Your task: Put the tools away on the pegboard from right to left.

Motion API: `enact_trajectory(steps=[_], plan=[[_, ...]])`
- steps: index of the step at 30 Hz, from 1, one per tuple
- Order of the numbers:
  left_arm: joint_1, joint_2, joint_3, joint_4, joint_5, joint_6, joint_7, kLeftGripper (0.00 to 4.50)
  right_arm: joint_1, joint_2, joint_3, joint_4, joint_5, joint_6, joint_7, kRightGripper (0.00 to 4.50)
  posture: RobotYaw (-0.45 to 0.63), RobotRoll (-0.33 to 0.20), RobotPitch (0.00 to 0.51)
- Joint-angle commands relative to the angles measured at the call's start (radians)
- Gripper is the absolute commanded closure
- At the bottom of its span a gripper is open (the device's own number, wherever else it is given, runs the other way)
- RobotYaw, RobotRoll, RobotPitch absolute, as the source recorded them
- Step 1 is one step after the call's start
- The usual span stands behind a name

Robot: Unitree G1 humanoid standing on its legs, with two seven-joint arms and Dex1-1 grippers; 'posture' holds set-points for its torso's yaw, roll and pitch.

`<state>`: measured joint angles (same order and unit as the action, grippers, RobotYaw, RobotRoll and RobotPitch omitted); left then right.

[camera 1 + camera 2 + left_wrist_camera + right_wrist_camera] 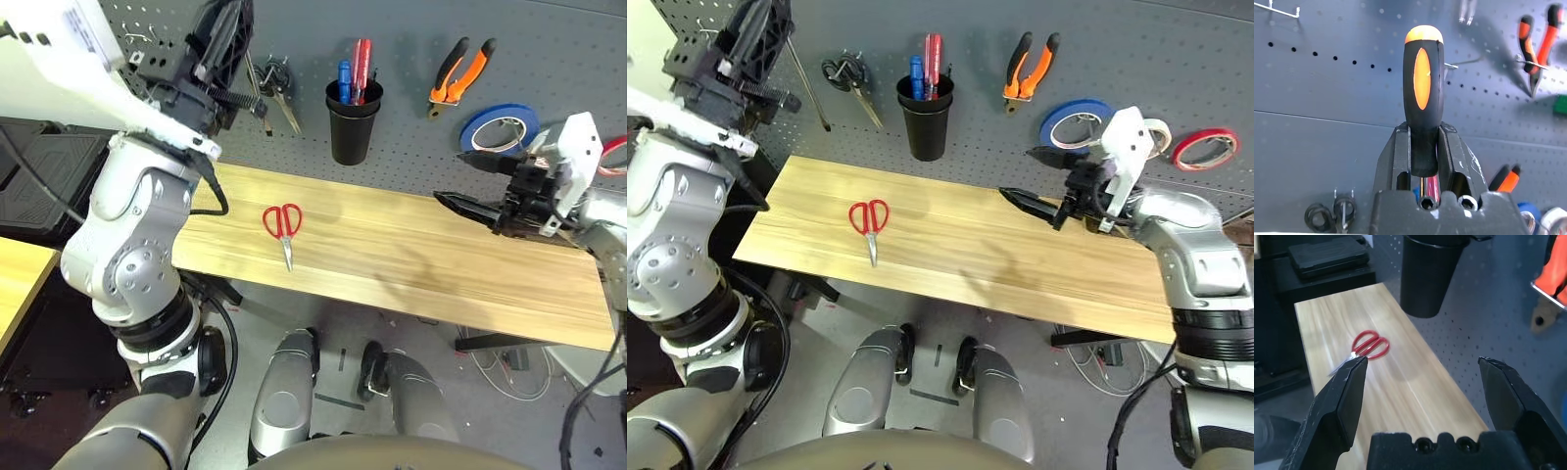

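Gleaming black-orange screwdriver (1423, 103) handle

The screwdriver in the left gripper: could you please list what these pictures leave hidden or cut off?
- Screwdriver: in the left wrist view its shaft is buried between the left gripper fingers; tip unseen.
- Red tape roll: cut by the left eye view's edge.
- Black cup: rim cut by the right wrist view's edge.
- Pliers: blurred, cut off there.

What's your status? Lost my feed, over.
Left gripper shut on the screwdriver, raised at the pegboard. Right gripper open, empty. Red scissors on the table, nothing in the way.
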<state>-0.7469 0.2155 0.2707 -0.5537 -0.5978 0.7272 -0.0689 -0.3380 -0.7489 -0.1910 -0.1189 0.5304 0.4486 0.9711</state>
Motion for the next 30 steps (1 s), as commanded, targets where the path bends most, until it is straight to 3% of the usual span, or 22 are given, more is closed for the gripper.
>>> enact_trajectory(steps=[1,7,26,30], plan=[[-0.042,-0.017,-0.037,0.068,0.038,-0.057,0.017,3.89,0.010,-0.049,-0.048,-0.018,0.029,0.039,0.012,0.00,0.14,0.000,0.122],[-0.107,-0.064,-0.067,0.214,0.102,-0.170,0.036,3.89,0.003,-0.084,-0.074,0.003,0.028,0.046,0.000,0.00,0.11,0.000,0.125],[-0.246,-0.200,-0.131,0.747,0.288,-0.618,0.003,3.89,-0.004,-0.046,-0.066,-0.010,0.007,0.016,-0.091,0.00,0.07,0.000,0.114],[-0.255,-0.201,-0.122,0.876,0.323,-0.711,0.002,3.89,-0.007,-0.034,-0.061,-0.016,0.000,0.007,-0.112,0.00,0.06,0.000,0.113]])
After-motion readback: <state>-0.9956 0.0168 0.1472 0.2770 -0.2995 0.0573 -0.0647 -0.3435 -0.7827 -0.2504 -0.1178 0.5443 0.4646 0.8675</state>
